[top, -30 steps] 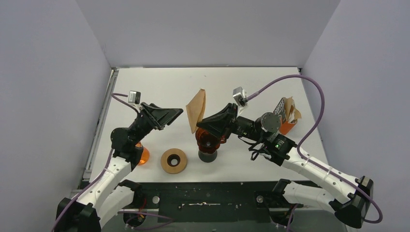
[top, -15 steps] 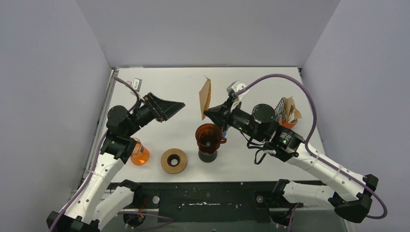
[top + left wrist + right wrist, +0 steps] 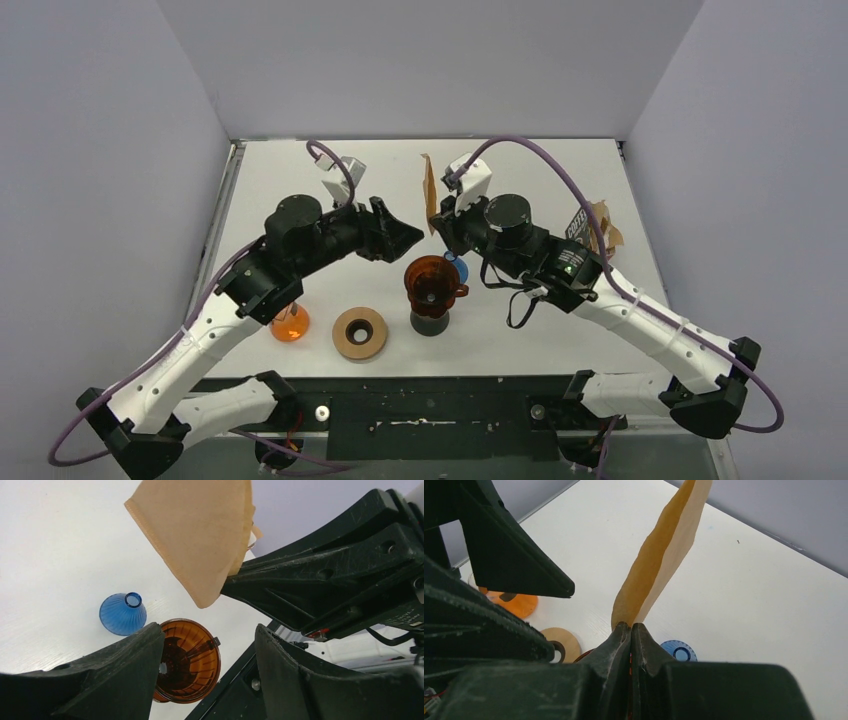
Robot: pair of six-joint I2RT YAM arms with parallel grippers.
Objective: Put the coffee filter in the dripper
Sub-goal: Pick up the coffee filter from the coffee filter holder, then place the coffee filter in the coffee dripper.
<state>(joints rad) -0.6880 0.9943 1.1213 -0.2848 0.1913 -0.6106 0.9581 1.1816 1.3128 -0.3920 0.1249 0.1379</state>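
Note:
My right gripper (image 3: 438, 226) (image 3: 631, 626) is shut on the bottom tip of the brown paper coffee filter (image 3: 430, 192) (image 3: 659, 560), which stands up edge-on in the air. The filter (image 3: 200, 535) hangs behind and above the amber dripper (image 3: 432, 284) (image 3: 192, 660) on its black stand. My left gripper (image 3: 404, 236) (image 3: 210, 630) is open just left of the filter, touching nothing. Below it the dripper's ribbed inside shows.
A small blue ribbed cone (image 3: 458, 267) (image 3: 122, 614) (image 3: 679, 650) lies on the table right of the dripper. A wooden ring (image 3: 359, 332) (image 3: 559, 640) and an orange glass flask (image 3: 291, 323) sit near the front. An orange holder with spare filters (image 3: 595, 240) stands at the right.
The left arm has swung right, up to the filter, and its jaws have opened wider. The right gripper has carried the filter back and right, turning it edge-on.

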